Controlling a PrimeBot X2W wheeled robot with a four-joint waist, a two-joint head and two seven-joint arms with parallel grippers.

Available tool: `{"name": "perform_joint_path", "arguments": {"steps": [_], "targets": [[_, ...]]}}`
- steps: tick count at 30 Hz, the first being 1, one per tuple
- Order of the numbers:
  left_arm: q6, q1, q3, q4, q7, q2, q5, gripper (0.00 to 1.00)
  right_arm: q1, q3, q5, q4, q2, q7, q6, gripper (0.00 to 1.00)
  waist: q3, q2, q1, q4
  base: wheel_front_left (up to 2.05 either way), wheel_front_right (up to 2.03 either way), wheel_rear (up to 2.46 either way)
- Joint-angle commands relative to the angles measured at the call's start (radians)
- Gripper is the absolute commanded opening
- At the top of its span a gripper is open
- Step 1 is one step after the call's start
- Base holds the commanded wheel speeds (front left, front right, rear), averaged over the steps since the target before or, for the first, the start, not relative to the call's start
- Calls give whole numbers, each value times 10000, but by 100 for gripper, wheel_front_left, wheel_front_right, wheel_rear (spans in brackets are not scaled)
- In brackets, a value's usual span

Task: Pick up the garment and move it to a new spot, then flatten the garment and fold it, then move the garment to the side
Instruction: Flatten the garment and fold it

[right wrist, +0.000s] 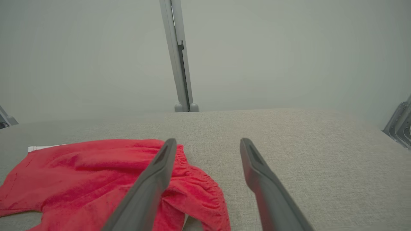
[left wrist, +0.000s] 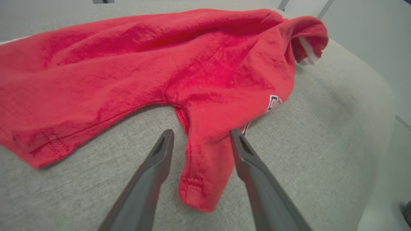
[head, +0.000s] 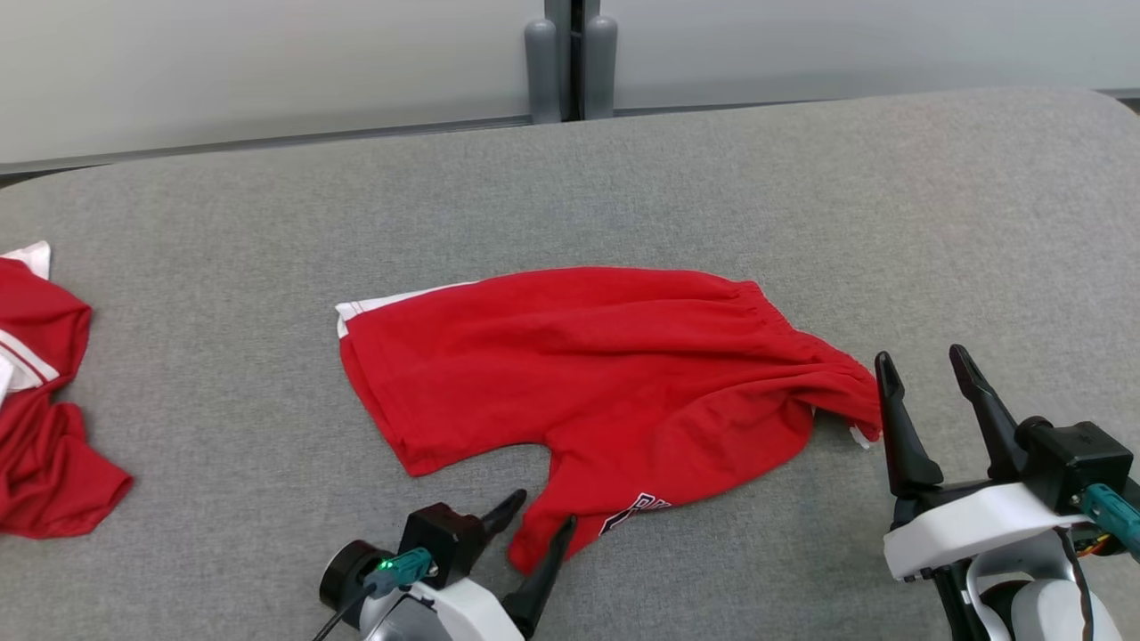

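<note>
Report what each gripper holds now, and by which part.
Nothing is held. The left gripper stands open astride one leg end of the red shorts; the right gripper stands open beside the waistband.

Red shorts (head: 606,374) with white trim, grey fabric surface (head: 802,196), dark jaws

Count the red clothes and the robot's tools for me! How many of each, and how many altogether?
Red clothes: 2, the red shorts in the middle and a second red garment at the table's left edge.
Tools: 2, the left tool and the right tool, both open.
Total: 4.
</note>
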Motion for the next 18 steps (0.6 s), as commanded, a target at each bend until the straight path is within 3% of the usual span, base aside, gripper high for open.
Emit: {"name": "perform_joint_path", "arguments": {"steps": [1, 6, 18], "targets": [[-72, -201, -64, 60, 121, 61, -99, 0, -131, -71, 67, 36, -17, -90, -3, 100, 120, 0, 0, -90, 0, 0, 0], [-110, -478, 23, -193, -73, 230, -180, 0, -199, -159, 88, 105, -11, -213, -3, 100, 274, 0, 0, -147, 0, 0, 0], [367, -1846, 1351, -1651, -41, 795, -547, 0, -691, -202, 289, 100, -13, -405, -3, 100, 977, 0, 0, -367, 0, 0, 0]]}}
